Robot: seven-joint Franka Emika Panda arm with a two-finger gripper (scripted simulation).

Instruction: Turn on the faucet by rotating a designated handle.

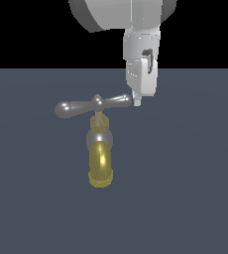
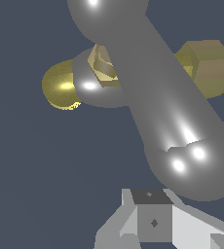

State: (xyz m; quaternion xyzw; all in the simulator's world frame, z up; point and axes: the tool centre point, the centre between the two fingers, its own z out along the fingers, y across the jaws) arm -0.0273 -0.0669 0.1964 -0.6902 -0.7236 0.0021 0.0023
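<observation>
The faucet (image 1: 101,163) stands on the dark floor, with a golden curved spout (image 2: 60,85), a round silver-grey body and a brass stem (image 2: 209,65). The silver-grey handle (image 1: 93,105) is a crossbar lying nearly level above the stem. In the wrist view the handle (image 2: 162,112) fills the middle, one bulbous end very close. My white gripper (image 1: 137,101) hangs down at the handle's end on the exterior view's right, its tip right against that end or almost touching it. Its fingers (image 2: 153,221) show as one block pressed together, holding nothing.
The faucet stands alone on a flat dark blue-grey floor (image 1: 185,198). My arm's thick white links (image 1: 121,15) reach in from above, behind the handle.
</observation>
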